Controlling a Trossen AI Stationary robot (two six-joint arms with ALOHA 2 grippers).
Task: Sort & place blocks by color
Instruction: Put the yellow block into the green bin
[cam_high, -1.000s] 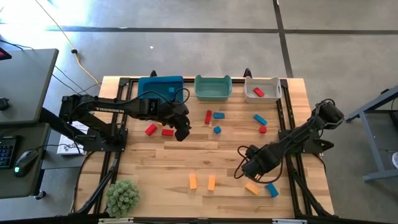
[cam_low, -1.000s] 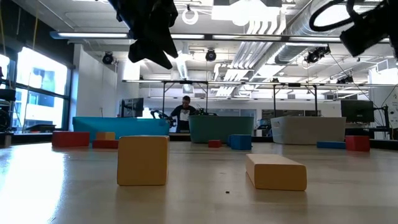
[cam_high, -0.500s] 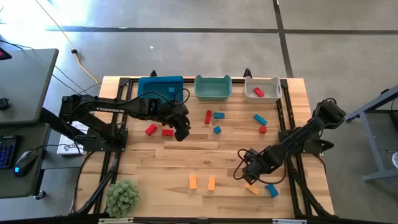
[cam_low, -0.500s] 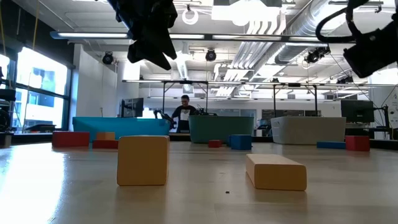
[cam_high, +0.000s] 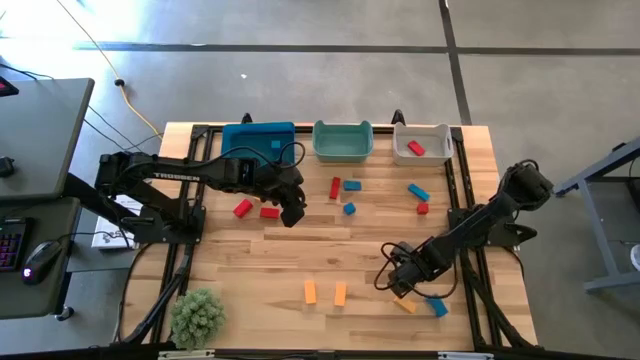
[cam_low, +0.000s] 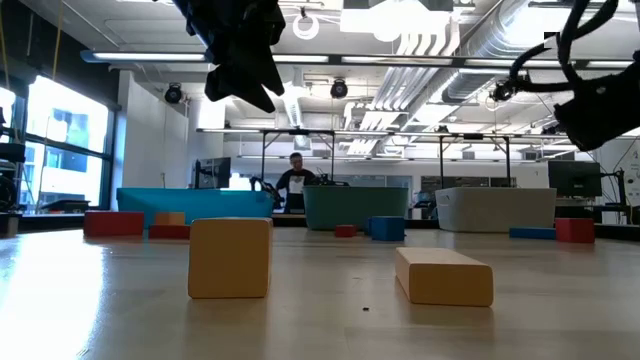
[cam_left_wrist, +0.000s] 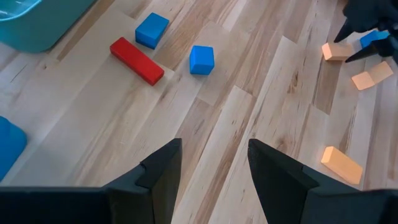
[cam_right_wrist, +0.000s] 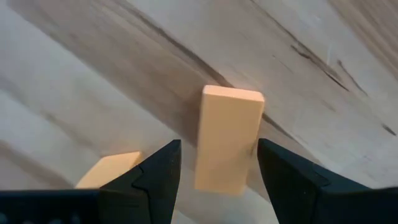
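Both pairs of jaws stand parted with nothing gripped. On the left, the left gripper (cam_high: 293, 214) hangs over the table (cam_high: 250, 270) just right of two red blocks (cam_high: 242, 208), its fingers (cam_left_wrist: 158, 171) apart over bare wood. Behind it along the far edge sit three bins. The blue bin (cam_high: 258, 140) is partly hidden by the arm, but a blue block shows inside it. The teal bin (cam_high: 343, 141) shows only its own floor. The white bin (cam_high: 421, 143) has one red block (cam_high: 416, 148) in it. Loose in the middle lie a red bar (cam_high: 334, 187) and blue blocks (cam_high: 352, 185), with more blue and red pieces (cam_high: 418, 192) to their right. Two orange blocks (cam_high: 310, 292) lie near the front edge. At the right, the right gripper (cam_high: 398, 285) is low over an orange bar (cam_right_wrist: 227, 137), which sits on the table between its spread fingers (cam_right_wrist: 152, 177) without showing a firm grip; a blue block (cam_high: 437, 306) lies just beside.
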